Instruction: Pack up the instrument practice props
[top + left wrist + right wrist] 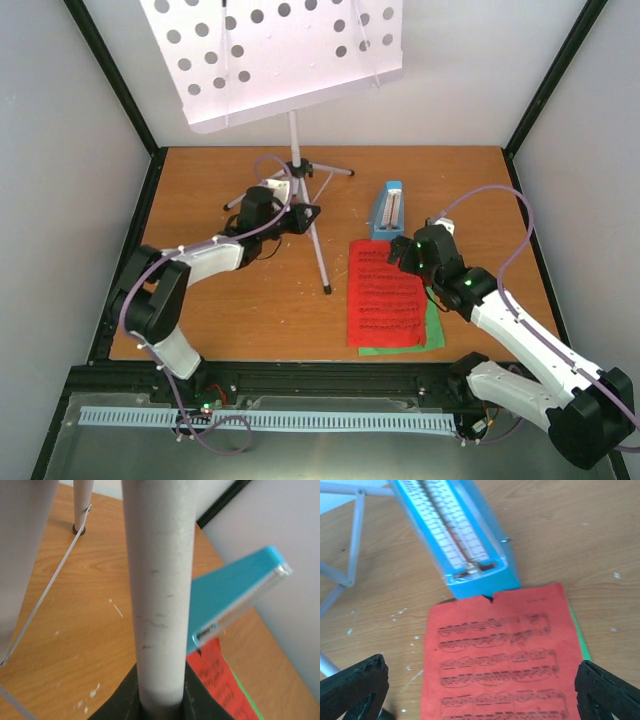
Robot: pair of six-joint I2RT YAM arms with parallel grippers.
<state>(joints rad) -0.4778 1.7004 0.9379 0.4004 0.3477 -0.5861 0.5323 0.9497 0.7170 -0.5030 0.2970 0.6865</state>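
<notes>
Well, the only holder in sight is the grey perforated tray (290, 60) of the music stand (296, 140), tilted at the back of the table (250, 310) on an upright pole with three spread legs. The left gripper (300, 215) is closed round the near leg, the tube seated tight between its dark jaws in the wrist view. The red sheet-music page (385, 295) lies flat right of centre, its long axis running near to far, over a green page (432, 335) that shows along its right and near edges. The blue metronome (388, 210) sits at the red page's far edge, its broad end toward the page and tapering away; upright or lying, I cannot tell. The right gripper (405, 250) hovers over the page's far end, fingers spread wide
</notes>
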